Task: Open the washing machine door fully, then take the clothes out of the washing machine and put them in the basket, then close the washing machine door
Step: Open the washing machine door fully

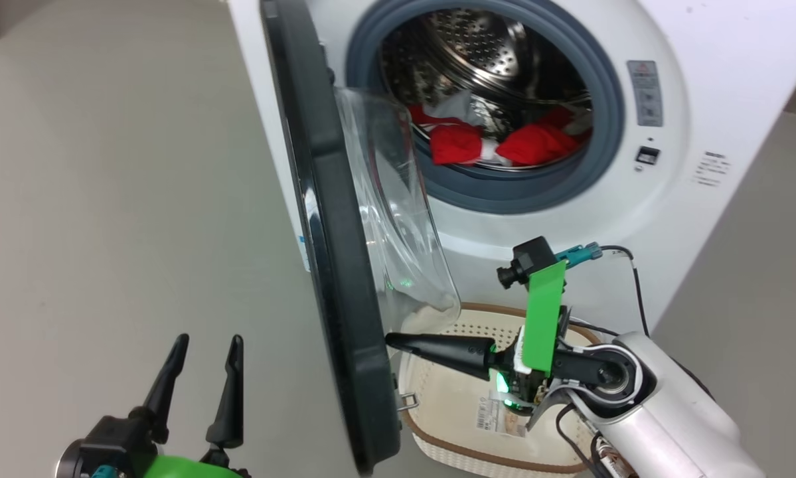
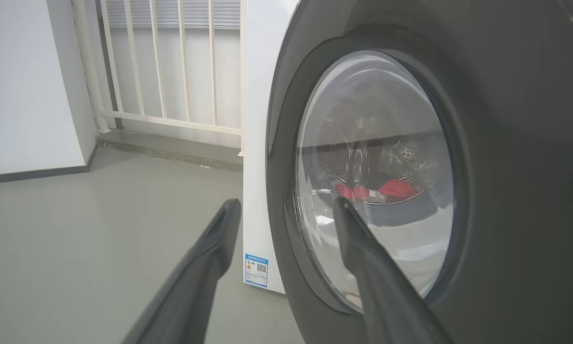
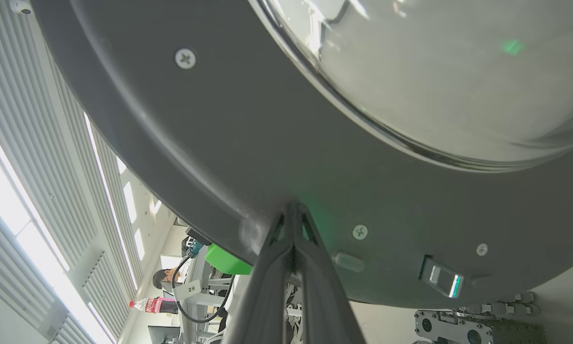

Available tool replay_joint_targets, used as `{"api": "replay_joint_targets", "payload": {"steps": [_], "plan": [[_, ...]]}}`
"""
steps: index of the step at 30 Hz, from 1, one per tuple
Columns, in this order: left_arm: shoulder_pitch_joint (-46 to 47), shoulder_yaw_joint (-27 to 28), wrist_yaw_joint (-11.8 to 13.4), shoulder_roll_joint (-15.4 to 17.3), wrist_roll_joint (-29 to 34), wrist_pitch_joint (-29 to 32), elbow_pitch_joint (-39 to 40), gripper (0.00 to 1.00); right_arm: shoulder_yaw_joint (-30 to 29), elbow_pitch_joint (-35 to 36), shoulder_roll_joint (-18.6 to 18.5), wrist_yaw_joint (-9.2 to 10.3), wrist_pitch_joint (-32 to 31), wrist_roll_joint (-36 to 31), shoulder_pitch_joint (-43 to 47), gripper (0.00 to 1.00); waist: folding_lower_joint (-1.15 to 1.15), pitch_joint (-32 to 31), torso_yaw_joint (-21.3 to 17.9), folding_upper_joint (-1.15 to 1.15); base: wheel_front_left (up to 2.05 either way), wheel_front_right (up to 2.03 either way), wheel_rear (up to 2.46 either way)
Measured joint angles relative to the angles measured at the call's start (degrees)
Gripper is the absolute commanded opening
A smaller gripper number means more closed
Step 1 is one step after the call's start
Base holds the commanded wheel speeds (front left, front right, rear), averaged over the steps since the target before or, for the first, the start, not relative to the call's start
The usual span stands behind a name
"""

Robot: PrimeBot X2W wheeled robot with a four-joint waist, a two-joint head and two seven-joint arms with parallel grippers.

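Door (image 1: 331, 265) stands open at 9 o'clock of the drum (image 1: 490, 46) holding clothes (image 1: 504, 143). Right gripper (image 1: 392, 340), pinched closed and empty, touches its inner rim; left gripper (image 1: 210, 340), spread wide, empty, at 7. Grey floor (image 1: 105, 199); basket (image 1: 451, 405) at 6, half hidden.

The door (image 1: 334, 232) has a glossy black plastic rim and a clear glass window (image 1: 404, 219). The drum (image 1: 477, 46) is shiny perforated steel inside a matt grey rubber ring (image 1: 504, 192). The clothes (image 1: 537, 143) are soft red cloth (white parts too). The basket (image 1: 484, 328) is cream perforated plastic with a paper label (image 1: 500, 415).
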State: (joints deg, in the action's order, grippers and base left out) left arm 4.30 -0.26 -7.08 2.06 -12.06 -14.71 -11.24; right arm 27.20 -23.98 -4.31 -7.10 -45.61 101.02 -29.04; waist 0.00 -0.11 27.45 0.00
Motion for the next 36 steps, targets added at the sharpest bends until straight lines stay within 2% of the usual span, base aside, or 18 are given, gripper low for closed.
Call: {"api": "replay_joint_targets", "payload": {"steps": [4,10,20,36], "plan": [[-1.0,0.3,0.0,0.0,0.0,0.0,0.4,1.0,2.4,0.2,0.1,0.0,0.8,0.4,-0.3,0.0,0.0,-0.1,1.9,0.0,0.0,0.0,0.0],[-1.8,0.8,0.1,0.1,-0.8,0.0,1.6,1.0,5.2,0.1,0.2,0.0,1.9,1.8,-1.9,0.0,0.0,1.0,2.8,0.0,0.0,0.0,0.0],[-2.2,1.1,1.6,0.0,-2.7,0.0,3.7,1.0,8.9,-1.3,0.0,0.0,3.9,2.5,-4.9,0.0,0.0,2.6,3.7,0.0,0.0,0.0,0.0],[-3.3,1.1,2.1,0.1,-3.0,0.0,3.7,1.0,10.5,-1.8,0.2,0.0,6.8,3.2,-5.7,0.0,0.0,1.9,3.5,0.0,0.0,0.0,0.0]]}}
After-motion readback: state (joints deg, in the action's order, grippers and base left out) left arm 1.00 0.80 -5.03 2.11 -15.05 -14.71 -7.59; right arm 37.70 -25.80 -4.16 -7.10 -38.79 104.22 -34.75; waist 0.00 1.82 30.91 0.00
